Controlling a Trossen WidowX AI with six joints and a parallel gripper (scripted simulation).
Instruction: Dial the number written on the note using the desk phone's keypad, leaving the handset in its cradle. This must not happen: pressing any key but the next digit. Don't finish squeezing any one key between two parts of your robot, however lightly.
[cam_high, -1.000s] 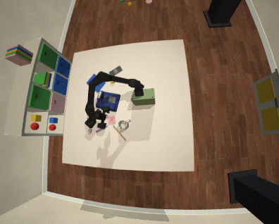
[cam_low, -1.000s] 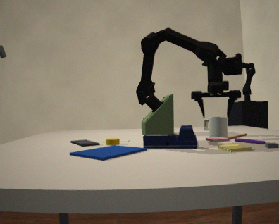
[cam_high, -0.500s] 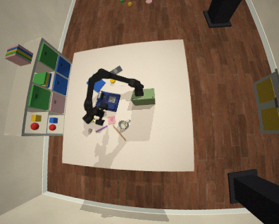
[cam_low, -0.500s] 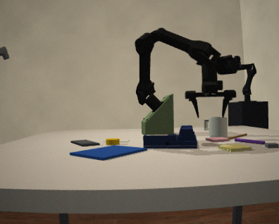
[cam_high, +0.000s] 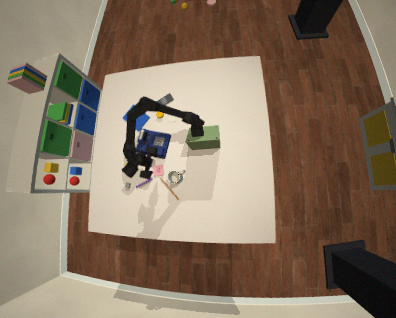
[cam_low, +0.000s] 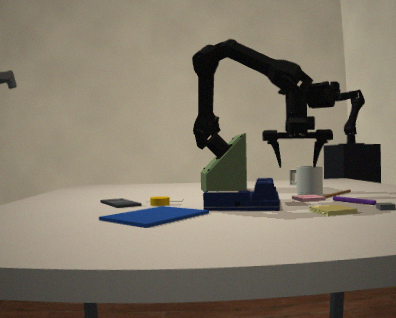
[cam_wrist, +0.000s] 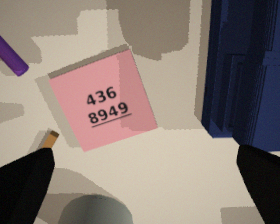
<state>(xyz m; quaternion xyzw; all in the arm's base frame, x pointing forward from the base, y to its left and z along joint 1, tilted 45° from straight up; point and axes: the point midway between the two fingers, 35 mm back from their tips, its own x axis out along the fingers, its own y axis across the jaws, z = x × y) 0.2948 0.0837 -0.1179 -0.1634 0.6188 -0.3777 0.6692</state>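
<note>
The pink note (cam_wrist: 103, 100) lies flat on the table and reads 436 8949; it also shows in the overhead view (cam_high: 158, 170) and the side view (cam_low: 308, 198). The dark blue desk phone (cam_high: 153, 142) sits beside it, with its edge at the right of the wrist view (cam_wrist: 244, 53) and its handset raised at one end in the side view (cam_low: 242, 196). My gripper (cam_low: 297, 150) hangs open and empty well above the note, fingers pointing down; its fingertips frame the bottom of the wrist view (cam_wrist: 140, 210).
A grey mug (cam_low: 309, 179) stands near the note, next to a pencil (cam_high: 170, 189) and a purple pen (cam_low: 354, 200). A yellow pad (cam_low: 333, 209), a blue board (cam_low: 152, 216), a yellow tape roll (cam_low: 160, 200) and the green arm base (cam_high: 203, 137) also sit on the table.
</note>
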